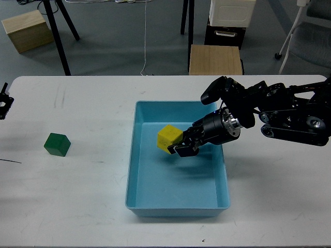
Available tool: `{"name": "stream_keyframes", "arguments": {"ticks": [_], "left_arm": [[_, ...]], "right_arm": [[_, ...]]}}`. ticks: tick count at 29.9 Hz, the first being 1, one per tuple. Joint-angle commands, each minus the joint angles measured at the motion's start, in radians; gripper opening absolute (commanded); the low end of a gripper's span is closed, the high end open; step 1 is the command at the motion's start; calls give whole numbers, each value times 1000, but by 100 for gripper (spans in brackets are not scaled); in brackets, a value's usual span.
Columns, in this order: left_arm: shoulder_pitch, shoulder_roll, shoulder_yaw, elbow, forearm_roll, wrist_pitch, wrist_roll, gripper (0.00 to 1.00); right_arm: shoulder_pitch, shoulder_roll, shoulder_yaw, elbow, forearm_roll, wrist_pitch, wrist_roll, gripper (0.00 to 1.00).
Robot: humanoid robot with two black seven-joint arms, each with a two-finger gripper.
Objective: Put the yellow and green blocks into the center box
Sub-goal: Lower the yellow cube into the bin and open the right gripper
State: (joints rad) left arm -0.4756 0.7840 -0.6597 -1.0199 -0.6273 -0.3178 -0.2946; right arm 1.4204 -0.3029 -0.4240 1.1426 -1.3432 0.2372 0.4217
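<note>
My right gripper [179, 144] is shut on the yellow block [168, 139] and holds it well above the floor of the light blue box [222, 160], over its upper middle. The right arm reaches in from the right across the box's right wall. The green block [57, 144] sits on the white table at the left, well apart from the box. Of my left arm only a small black part [4, 102] shows at the left edge; its fingers cannot be made out.
The box lies in the middle of the white table [77, 206]. Beyond the far edge stand a wooden stool [214, 59], tripod legs [59, 31], a wooden crate [28, 31] and a chair base [305, 26].
</note>
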Motion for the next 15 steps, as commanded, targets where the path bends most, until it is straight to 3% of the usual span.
{"name": "stream_keyframes", "arguments": {"ticks": [1,15], "left_arm": [[-1,0,-1,0,0,-1,0,100],[0,-2,0,0,0,-1,0,100]], "right_arm": [[0,31,-18,-20,-1,27,0,12],[14,21,-79,-44,-19,79,0,13]]}}
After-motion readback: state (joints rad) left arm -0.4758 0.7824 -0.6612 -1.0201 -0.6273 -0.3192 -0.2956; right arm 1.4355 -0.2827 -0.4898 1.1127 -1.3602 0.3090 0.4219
